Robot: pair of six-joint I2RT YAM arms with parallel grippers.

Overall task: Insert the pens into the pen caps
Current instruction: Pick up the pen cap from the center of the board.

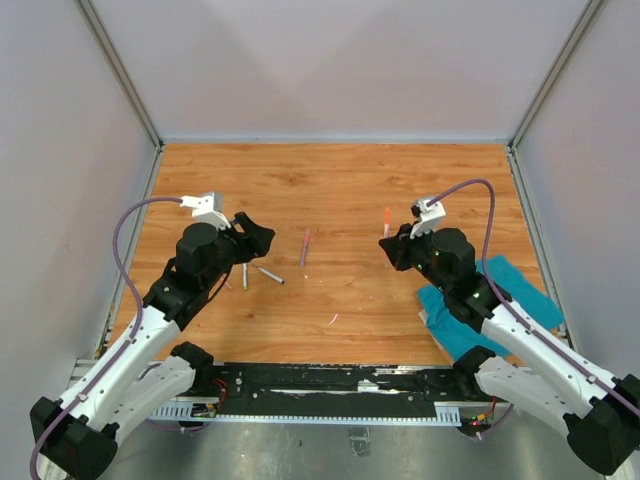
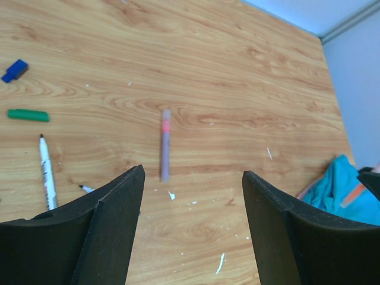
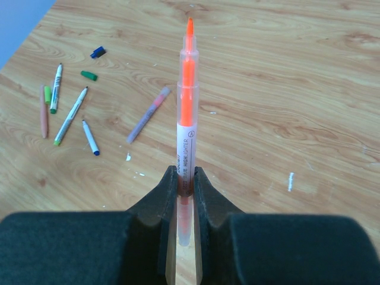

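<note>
My right gripper (image 3: 185,172) is shut on an uncapped orange pen (image 3: 187,95) that points away from it above the table; the top view shows the same gripper (image 1: 392,242) and pen (image 1: 386,221). My left gripper (image 2: 193,173) stands open with nothing between its fingers, just short of a purple-and-pink pen (image 2: 165,145) lying flat. Left of that lie a green cap (image 2: 28,115), a dark blue cap (image 2: 15,70) and a white pen (image 2: 46,172). The right wrist view adds a blue-tipped pen (image 3: 90,138) and two green-ended pens (image 3: 71,116).
A teal cloth (image 1: 453,326) lies crumpled on the wooden table (image 1: 340,180) under my right arm. Grey walls close in the table on three sides. Small white flecks (image 2: 221,263) dot the wood near my left gripper.
</note>
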